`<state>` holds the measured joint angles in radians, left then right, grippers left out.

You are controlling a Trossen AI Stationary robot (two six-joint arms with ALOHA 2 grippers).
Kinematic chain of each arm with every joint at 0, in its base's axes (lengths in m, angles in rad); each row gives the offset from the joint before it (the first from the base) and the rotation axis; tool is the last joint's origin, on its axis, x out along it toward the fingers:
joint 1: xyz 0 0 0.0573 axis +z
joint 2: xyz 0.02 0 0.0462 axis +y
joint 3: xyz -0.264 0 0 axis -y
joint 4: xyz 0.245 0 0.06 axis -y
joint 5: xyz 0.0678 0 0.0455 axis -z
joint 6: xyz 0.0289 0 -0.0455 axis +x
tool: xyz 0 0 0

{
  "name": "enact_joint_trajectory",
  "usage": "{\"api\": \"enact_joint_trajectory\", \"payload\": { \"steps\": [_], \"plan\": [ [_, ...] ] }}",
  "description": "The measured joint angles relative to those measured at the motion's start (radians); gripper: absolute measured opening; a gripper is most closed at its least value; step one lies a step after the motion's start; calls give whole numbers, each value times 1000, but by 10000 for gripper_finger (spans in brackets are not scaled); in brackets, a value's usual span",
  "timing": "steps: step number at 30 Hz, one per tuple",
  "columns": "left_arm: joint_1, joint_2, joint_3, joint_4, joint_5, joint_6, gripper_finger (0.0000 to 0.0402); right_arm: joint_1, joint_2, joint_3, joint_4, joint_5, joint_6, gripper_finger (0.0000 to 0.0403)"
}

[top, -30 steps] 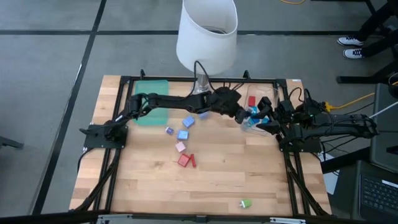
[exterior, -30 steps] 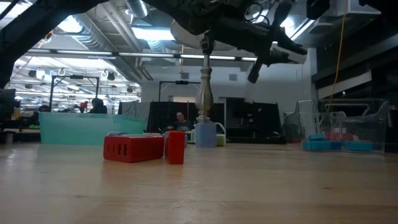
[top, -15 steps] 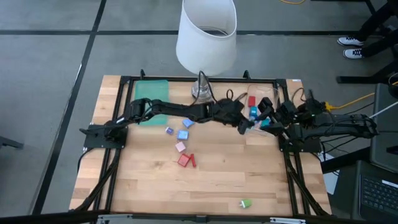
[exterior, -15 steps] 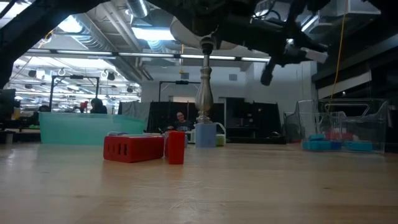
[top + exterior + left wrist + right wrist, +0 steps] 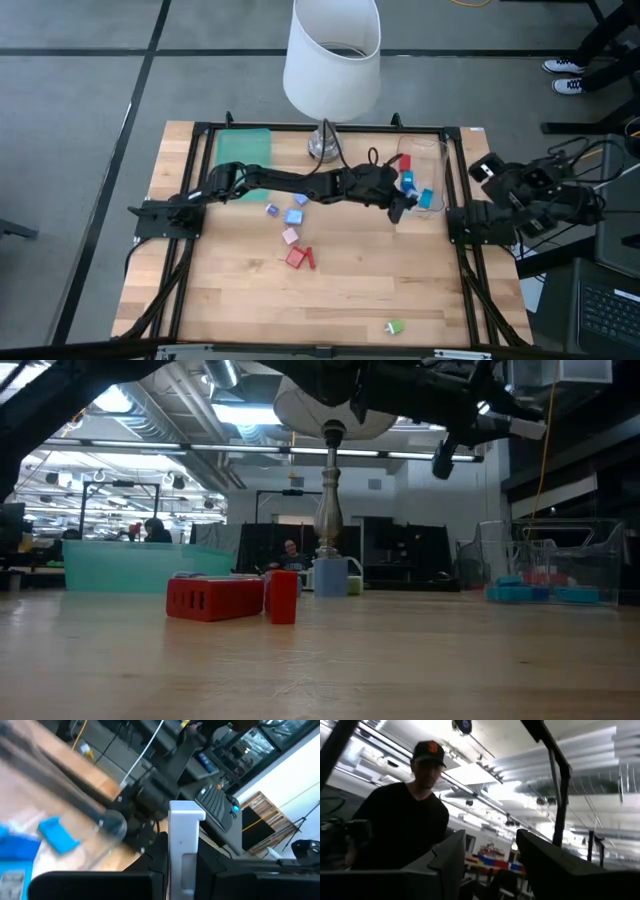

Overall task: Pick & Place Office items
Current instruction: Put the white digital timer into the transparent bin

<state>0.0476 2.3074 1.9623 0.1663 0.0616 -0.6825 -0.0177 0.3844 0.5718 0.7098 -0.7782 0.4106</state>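
I have the left claw (image 5: 404,208) stretched across the worktop (image 5: 340,300) to the edge of the clear bin (image 5: 432,160), pinched tight on a small white piece (image 5: 183,852) standing upright between its fingers. The right claw (image 5: 484,168) is pulled back off the worktop's right edge, parted and holding nothing. A few office items (image 5: 411,184) already lie in the bin; more are strewn mid-worktop, including red blocks (image 5: 299,258), a blue one (image 5: 294,216) and a green one (image 5: 396,327) near the front. I judge these pieces light, rigid and smooth, so they could slip; I'd grip across flat opposite faces, centred.
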Motion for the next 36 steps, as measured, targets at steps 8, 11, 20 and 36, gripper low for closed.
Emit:
{"api": "enact_joint_trajectory", "payload": {
  "steps": [8,11,20,36],
  "plan": [
    [10,169,321,-179,-43,76,38,0,1,112,-231,-1,-31,187],
    [22,240,394,-201,-46,68,38,0,0,123,-225,-1,-33,187],
    [19,283,382,-181,49,76,38,0,0,123,-247,-23,-6,187],
    [98,298,382,-162,-4,99,42,0,0,122,-248,1,36,187]
  ]
}}
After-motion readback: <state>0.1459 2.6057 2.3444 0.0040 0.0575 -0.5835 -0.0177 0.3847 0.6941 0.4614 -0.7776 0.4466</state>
